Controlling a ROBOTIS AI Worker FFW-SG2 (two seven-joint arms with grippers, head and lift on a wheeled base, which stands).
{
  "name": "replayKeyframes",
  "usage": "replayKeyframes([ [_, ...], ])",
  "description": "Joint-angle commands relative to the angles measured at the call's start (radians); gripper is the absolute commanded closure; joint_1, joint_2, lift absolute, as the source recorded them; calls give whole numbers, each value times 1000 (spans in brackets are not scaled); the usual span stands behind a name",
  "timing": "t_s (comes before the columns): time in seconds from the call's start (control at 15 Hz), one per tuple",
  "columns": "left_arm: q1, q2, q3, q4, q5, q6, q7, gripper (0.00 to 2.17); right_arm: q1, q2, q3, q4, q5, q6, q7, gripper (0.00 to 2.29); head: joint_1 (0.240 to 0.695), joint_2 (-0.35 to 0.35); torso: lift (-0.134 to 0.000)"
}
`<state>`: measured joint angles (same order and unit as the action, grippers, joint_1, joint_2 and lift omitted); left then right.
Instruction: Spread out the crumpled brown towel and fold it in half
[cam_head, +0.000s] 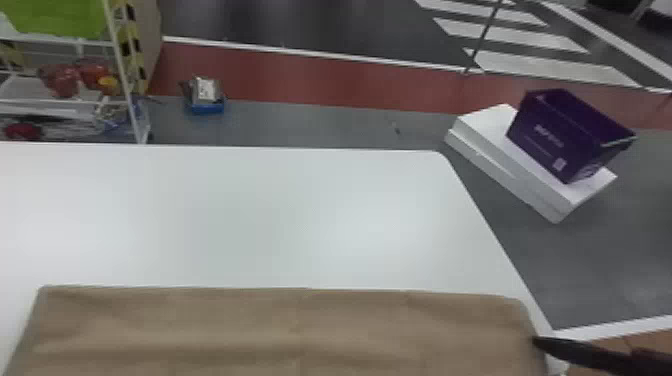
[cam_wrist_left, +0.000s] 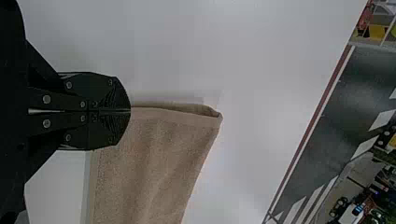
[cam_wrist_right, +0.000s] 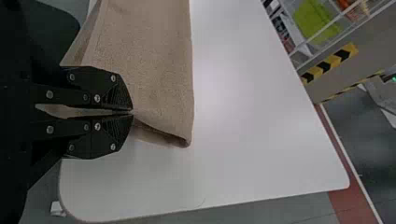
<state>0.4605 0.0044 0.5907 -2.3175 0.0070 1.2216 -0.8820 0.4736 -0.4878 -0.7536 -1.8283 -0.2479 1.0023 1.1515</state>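
Across the bottom of the head view lies the brown towel (cam_head: 290, 330), with a nearly straight far edge and shallow wrinkles. At its right side, by the lower right corner, is my right gripper (cam_head: 537, 342). In the left wrist view the left gripper (cam_wrist_left: 130, 111) is closed on an edge of the towel (cam_wrist_left: 149, 158), close to a folded corner. The right wrist view has my right gripper (cam_wrist_right: 132, 112) pinched shut on the towel (cam_wrist_right: 154, 70) near its other end, where the layers curl at a corner.
The white table (cam_head: 240, 215) extends beyond the towel, its right edge slanting down to the lower right. On the floor past it are white boxes (cam_head: 500, 150) with a purple bin (cam_head: 560, 135) on top. A wire rack (cam_head: 117, 65) stands behind at the left.
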Motion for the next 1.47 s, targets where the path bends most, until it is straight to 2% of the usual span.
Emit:
replayKeyframes([
  [0.0,0,0,0,-5,-1,2,-2,2051,-9,-5,43,12,47,-21,-16,751,695,-283,-123],
  [0.13,1,0,0,-17,-2,26,-2,2051,-16,-2,28,1,41,-21,-16,198,695,-291,-123],
  [0.2,1,-1,1,-22,-4,29,-2,2051,-21,0,8,1,19,-27,-18,39,695,-290,-123],
  [0.33,4,-4,8,-31,-2,33,-3,2051,-36,28,-35,-20,-8,-34,-41,43,695,-293,-123],
  [0.4,4,-6,12,-36,1,33,-3,2051,-36,52,-58,-43,-10,-73,-78,43,695,-295,-123],
  [0.47,4,-7,17,-40,7,33,-3,2051,-36,78,-93,-52,-50,-147,-108,43,695,-299,-123],
  [0.6,6,-7,15,-51,11,33,-3,2051,-47,84,-128,-52,-139,-178,-108,97,695,-319,-123],
  [0.67,6,-7,9,-52,11,33,-3,2051,-55,91,-124,-57,-146,-162,-93,464,695,-320,-123],
  [0.73,6,-7,4,-52,10,33,0,2051,-55,92,-113,-75,-140,-159,-88,1018,695,-318,-123],
  [0.8,6,-7,1,-52,10,33,1,2051,-55,92,-92,-83,-125,-141,-72,1787,695,-312,-123],
  [0.87,6,-7,0,-52,10,33,3,2051,-52,92,-61,-89,-102,-144,-62,1997,695,-305,-123],
  [1.07,4,-7,6,-56,17,17,-2,2051,-53,104,11,-85,-47,-159,-64,2010,695,-256,-123],
  [1.2,10,-7,18,-68,60,14,-2,2051,-53,114,53,-85,-24,-162,-70,2010,695,-223,-123],
  [1.4,12,-7,-5,-66,73,-10,1,2051,-58,123,94,-88,15,-169,-88,2010,695,-199,-123],
])
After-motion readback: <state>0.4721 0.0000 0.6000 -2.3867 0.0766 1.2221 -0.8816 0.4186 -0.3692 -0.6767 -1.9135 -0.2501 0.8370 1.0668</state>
